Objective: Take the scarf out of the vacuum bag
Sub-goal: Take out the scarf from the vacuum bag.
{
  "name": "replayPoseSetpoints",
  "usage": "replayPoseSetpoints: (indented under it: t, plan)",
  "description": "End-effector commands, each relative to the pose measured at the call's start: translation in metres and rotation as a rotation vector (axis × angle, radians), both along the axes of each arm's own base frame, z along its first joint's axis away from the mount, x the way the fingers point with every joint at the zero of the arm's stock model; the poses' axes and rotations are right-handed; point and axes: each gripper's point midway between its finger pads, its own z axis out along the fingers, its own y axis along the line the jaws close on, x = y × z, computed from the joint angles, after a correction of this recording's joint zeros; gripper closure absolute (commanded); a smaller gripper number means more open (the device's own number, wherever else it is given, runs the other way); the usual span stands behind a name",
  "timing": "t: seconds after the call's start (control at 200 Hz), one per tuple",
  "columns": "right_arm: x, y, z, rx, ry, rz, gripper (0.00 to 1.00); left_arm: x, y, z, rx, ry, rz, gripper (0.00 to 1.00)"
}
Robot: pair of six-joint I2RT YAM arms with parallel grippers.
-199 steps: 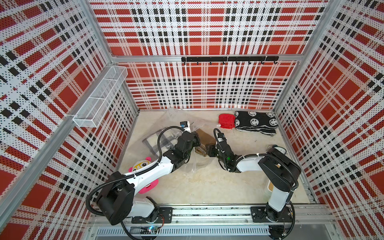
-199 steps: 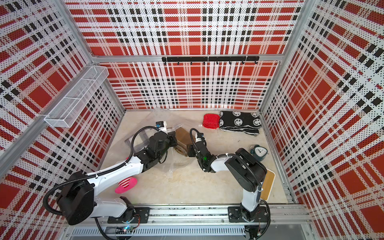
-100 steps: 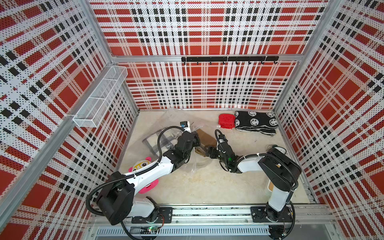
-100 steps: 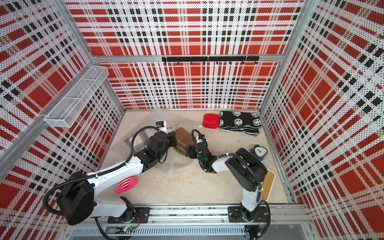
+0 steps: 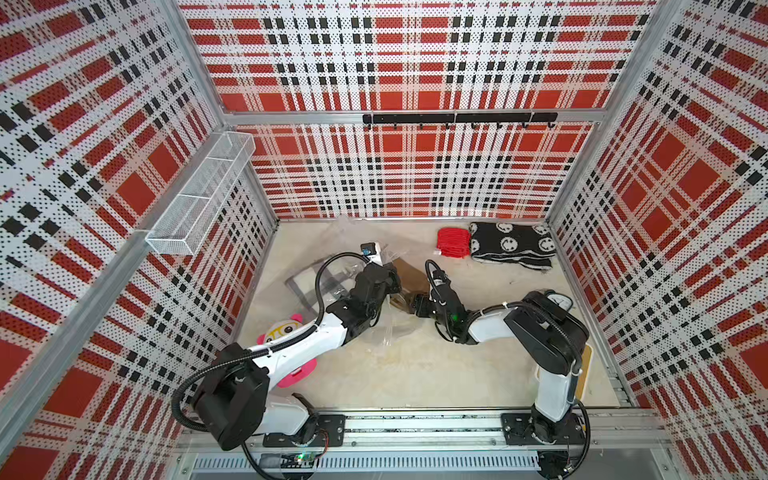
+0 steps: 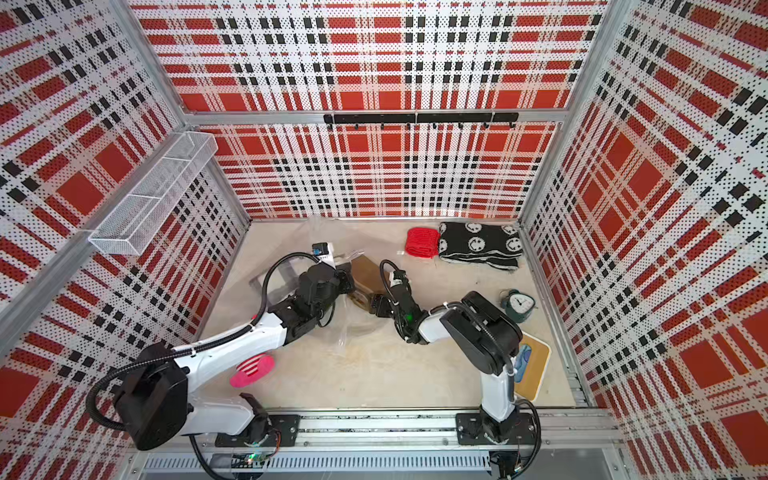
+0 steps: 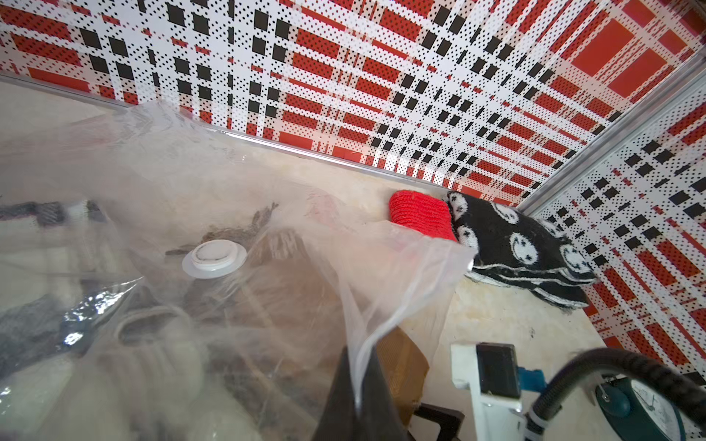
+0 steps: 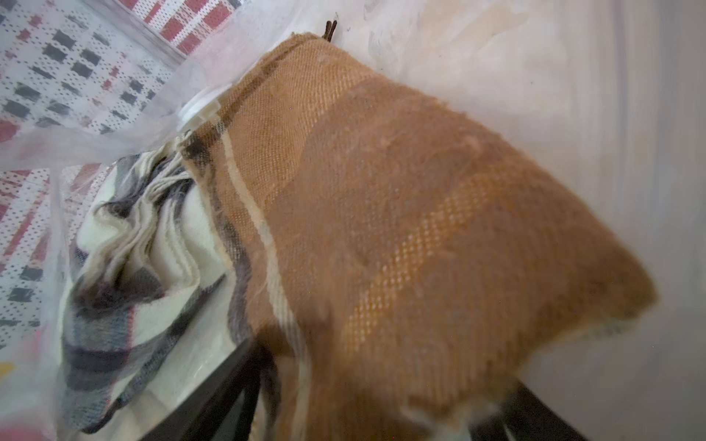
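The vacuum bag [image 5: 390,328] is clear crinkly film lying mid-table, with its white valve cap [image 7: 214,257] on top. My left gripper [image 7: 359,382] is shut on the bag's open edge, and the film is pinched between its jaws and lifted. The left gripper [image 5: 392,286] also shows in a top view. A brown woven scarf [image 8: 420,229] sticks out of the bag mouth, and it appears in both top views [image 5: 409,276] [image 6: 368,270]. My right gripper [image 8: 374,412] is open, its fingers wide on either side of the scarf's end. A cream and grey plaid scarf [image 8: 133,267] lies deeper inside the bag.
A red knit piece [image 5: 453,243] and a black smiley-face scarf [image 5: 513,247] lie at the back right. A teal alarm clock [image 6: 517,305] and a wooden board [image 6: 534,365] sit by the right wall. A pink toy [image 5: 282,332] lies under the left arm. A wire basket [image 5: 203,195] hangs on the left wall.
The right gripper's jaws stand wider around the brown scarf than a second ago. Both arms have barely moved, and the left gripper still holds the bag's edge.
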Motion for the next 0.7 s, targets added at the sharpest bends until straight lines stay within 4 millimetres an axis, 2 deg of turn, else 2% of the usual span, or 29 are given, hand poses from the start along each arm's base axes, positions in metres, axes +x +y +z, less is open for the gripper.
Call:
replayPoseSetpoints:
  t: [0.0,0.05,0.135,0.225,0.396,0.696]
  plan:
    - [0.01,0.003,-0.001,0.03,-0.021,-0.03,0.23,-0.003,0.002,0.006,0.011,-0.016,0.005,1.0]
    - [0.011,0.001,0.0,0.036,-0.037,-0.04,0.32,-0.003,0.002,0.005,0.012,-0.014,0.003,1.0]
    - [0.01,-0.005,0.005,0.035,-0.067,-0.055,0.59,-0.003,0.002,0.004,0.014,-0.012,0.004,1.0]
    - [0.006,-0.011,0.014,0.026,-0.089,-0.06,0.71,-0.001,0.001,0.0,0.018,-0.006,0.005,1.0]
    - [-0.003,-0.02,0.02,-0.033,-0.084,-0.043,0.78,0.004,-0.001,-0.012,0.033,0.022,0.002,1.0]
    - [-0.025,-0.03,0.032,-0.062,-0.058,0.012,0.78,0.01,-0.003,-0.028,0.056,0.051,0.004,1.0]
